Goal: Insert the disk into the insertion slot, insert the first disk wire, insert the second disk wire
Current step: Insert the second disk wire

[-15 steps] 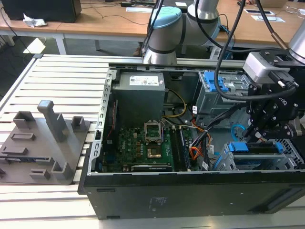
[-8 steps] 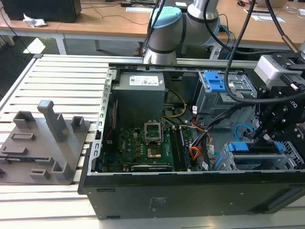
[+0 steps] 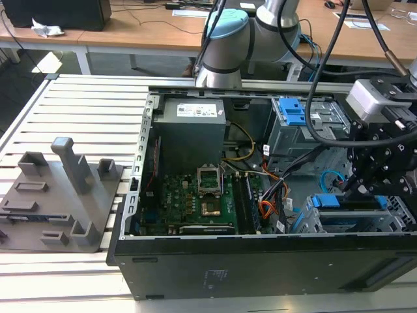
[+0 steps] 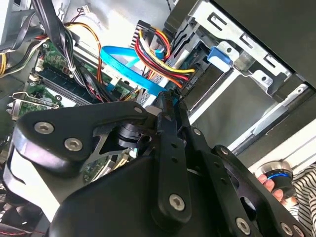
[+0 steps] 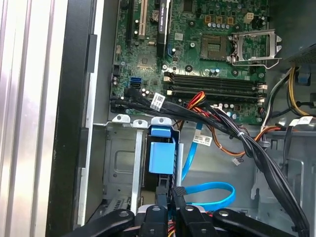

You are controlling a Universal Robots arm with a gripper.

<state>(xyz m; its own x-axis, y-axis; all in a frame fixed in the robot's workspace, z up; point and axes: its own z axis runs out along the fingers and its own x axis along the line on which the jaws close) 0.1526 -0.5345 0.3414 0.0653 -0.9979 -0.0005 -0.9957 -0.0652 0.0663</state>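
Now tool (image 5: 168, 197) beside second disk wire (image 5: 207, 195).

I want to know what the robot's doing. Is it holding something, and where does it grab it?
The gripper pinches a small dark plug on the end of the light-blue cable.

No print on any label is legible.

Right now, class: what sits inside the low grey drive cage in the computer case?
In the first wrist view, the insertion slot holds the disk, of which the blue carrier end shows. The gripper covers the disk's plug end, so its connectors cannot be seen.
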